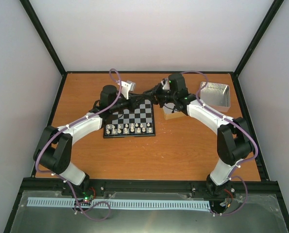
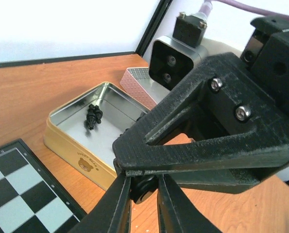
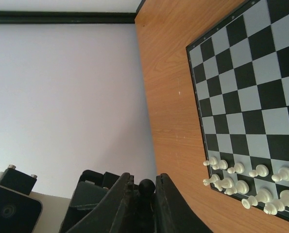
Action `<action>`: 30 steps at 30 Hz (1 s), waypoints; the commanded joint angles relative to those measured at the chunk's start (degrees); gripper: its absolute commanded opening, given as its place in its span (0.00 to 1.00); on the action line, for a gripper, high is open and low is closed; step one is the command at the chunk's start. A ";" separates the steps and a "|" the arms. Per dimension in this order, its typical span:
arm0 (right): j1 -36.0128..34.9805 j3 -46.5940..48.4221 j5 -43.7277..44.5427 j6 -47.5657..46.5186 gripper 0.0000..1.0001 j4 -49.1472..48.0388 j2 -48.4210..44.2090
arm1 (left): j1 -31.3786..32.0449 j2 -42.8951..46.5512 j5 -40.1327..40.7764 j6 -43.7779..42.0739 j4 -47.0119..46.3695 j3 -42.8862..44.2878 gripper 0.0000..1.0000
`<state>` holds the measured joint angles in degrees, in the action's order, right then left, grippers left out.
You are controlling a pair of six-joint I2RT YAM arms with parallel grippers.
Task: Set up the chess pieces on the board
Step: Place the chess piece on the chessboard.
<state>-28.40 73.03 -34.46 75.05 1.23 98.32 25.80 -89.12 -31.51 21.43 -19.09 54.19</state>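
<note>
table point(image 1: 183, 150): flat orange-brown wood-look top.
board point(image 1: 139, 116): thin and glossy, black and silvery checks, black rim. White pieces point(image 3: 241, 182) fill its two near rows.
tin point(image 2: 69, 145): gold metal, shiny inside, just right of the board. Spare black chess pieces point(image 2: 93, 116) lie in it.
left gripper point(image 2: 143, 184): fingers narrow, pinching the black piece point(image 3: 145, 188).
right gripper point(image 3: 144, 178): narrow too, with the same round-headed piece between its fingers.
step: looks like a mid-air handover. The right should release only once the left holds firm. Keep the piece upright, since it is tiny and smooth and likely slips.
</note>
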 commanded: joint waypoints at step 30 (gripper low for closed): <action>4.44 15.02 -26.88 -51.90 0.40 33.10 0.21 | 0.39 9.31 -13.51 -37.75 10.97 0.22 0.16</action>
<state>-23.66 86.98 -57.65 26.76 31.24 96.60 25.78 -80.84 -42.78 -13.87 -7.97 53.71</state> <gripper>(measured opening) 0.402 0.158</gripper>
